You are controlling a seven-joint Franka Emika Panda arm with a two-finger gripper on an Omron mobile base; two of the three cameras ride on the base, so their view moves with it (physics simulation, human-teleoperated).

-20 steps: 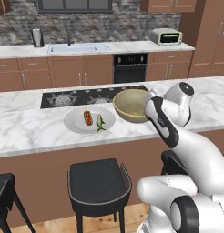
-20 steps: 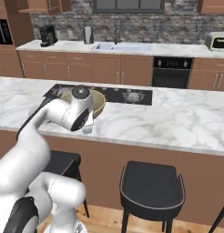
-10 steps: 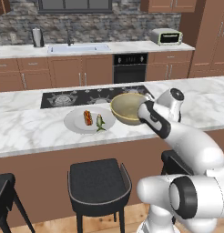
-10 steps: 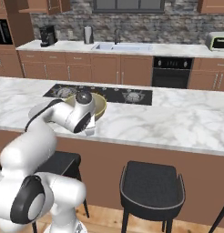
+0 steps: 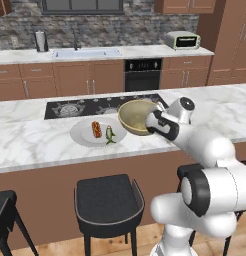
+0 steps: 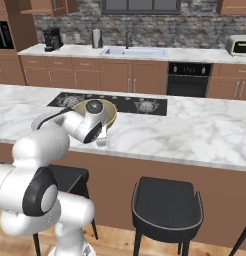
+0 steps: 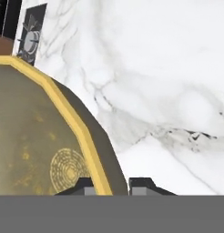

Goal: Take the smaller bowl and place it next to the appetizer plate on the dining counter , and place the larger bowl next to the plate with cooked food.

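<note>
The larger bowl (image 5: 137, 116), mid-frame on the dining counter (image 5: 40, 145) just right of the plate with cooked food (image 5: 98, 132), looks rigid, smooth, probably slippery; the gripper (image 7: 110, 184) straddles its thin rim, seemingly pinching it.

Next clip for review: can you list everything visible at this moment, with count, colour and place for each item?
Wide olive-tan bowl with a thin yellow rim: one, on the white marble dining counter, right beside the plate.
Wide pale grey plate with an orange-brown sausage piece and a green piece: one, on the counter left of the bowl.
Black cooktop: one, set into the counter behind plate and bowl.
Dark stools: several, below the counter's front.
Sink: one, pale, back counter.
Toaster oven: one, silver-white, back counter right.
Built-in oven: one, black, under the back counter.
Coffee machine: one, black, back counter left.
Gripper: one, dark fingertips astride the bowl's yellow rim; hand view.
</note>
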